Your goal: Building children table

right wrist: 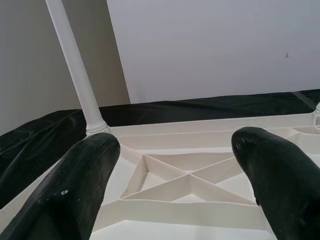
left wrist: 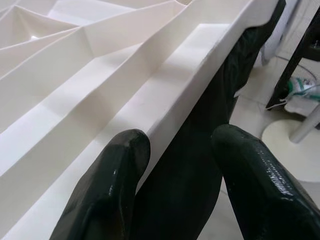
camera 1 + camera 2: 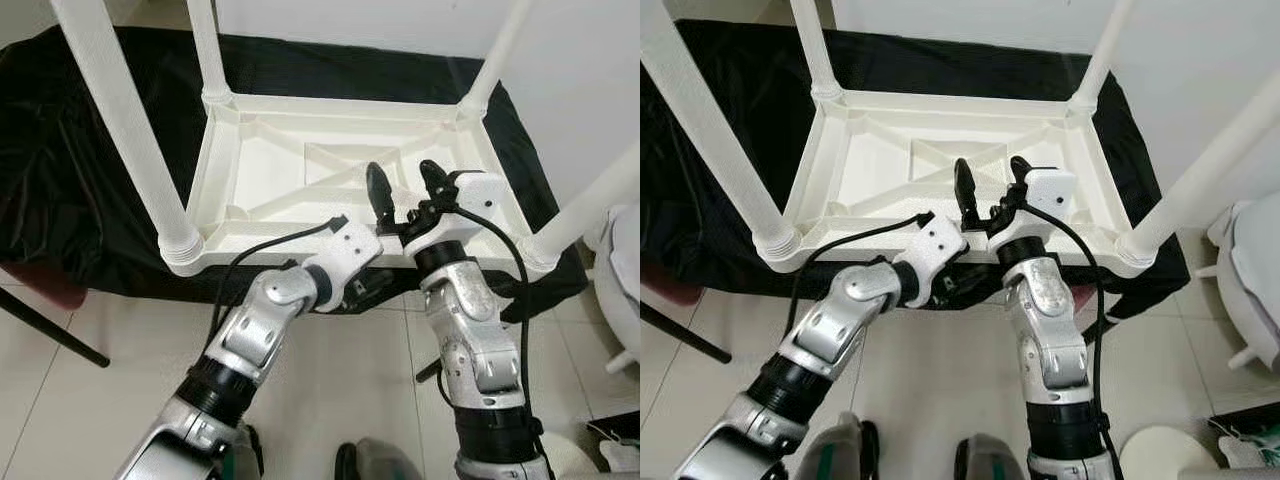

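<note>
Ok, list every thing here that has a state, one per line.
white table: upside down on the black cloth, four legs fitted, pointing up.
left gripper: jaws open, straddling the table's near rim.
right gripper: jaws open, held above the table's underside.

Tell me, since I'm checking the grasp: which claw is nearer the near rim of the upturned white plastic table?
Left. The left claw straddles the upturned white plastic table's near rim, fingers either side. The right claw hovers open above the ribbed underside, further in.
</note>
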You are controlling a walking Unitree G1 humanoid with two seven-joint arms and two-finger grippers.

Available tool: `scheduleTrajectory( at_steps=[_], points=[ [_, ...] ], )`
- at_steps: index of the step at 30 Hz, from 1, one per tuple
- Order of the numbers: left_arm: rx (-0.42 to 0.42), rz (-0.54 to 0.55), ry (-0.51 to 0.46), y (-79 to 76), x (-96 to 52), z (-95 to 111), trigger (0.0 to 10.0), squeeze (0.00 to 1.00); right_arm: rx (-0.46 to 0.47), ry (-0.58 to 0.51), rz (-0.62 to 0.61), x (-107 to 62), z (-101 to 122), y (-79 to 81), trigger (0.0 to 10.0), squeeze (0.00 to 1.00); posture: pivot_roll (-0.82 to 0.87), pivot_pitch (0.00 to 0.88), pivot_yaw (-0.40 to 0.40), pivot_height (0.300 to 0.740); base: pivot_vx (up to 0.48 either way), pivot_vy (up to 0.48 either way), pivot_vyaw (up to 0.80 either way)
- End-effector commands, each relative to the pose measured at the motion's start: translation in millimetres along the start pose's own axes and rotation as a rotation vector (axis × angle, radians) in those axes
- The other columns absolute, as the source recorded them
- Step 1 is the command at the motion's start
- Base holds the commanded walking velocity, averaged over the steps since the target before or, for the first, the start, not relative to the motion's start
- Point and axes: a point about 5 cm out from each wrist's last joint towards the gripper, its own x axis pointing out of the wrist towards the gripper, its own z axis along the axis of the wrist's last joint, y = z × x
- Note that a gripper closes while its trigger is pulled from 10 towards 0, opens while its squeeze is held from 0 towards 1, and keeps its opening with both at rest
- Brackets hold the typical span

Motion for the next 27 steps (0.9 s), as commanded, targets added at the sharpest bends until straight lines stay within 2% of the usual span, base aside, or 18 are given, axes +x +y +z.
scheduleTrajectory(
  at_steps=[1, 12, 16, 19, 27],
  points=[
    [-0.010, 0.326, 0.041, 20.1, 1.9, -5.8, 10.0, 0.00, 0.011, 0.009, -0.015, -4.0, 0.5, -1.0, 10.0, 0.00, -0.06, 0.147, 0.000, 0.740, 0.000, 0.000, 0.00],
    [-0.018, 0.439, 0.023, 43.6, 6.9, 5.1, 10.0, 0.00, 0.007, 0.023, -0.028, -8.8, 1.0, -0.3, 10.0, 0.00, -0.08, 0.167, 0.005, 0.740, 0.000, 0.000, 0.00],
    [0.018, 0.442, 0.053, 44.5, 10.1, 3.0, 10.0, 0.00, 0.005, 0.028, -0.030, -9.9, 1.4, -0.1, 10.0, 0.00, -0.08, 0.173, 0.007, 0.740, 0.000, 0.000, 0.00],
    [0.063, 0.401, 0.090, 40.1, 14.8, -0.5, 10.0, 0.00, 0.004, 0.032, -0.033, -10.6, 1.4, -0.6, 10.0, 0.00, -0.08, 0.174, 0.009, 0.740, 0.000, 0.000, 0.00],
    [0.100, 0.367, 0.141, 39.4, 18.0, -4.4, 10.0, 0.00, 0.000, 0.040, -0.043, -11.6, 0.3, -1.7, 10.0, 0.00, -0.08, 0.173, 0.013, 0.740, 0.000, 0.000, 0.00]
  ],
)
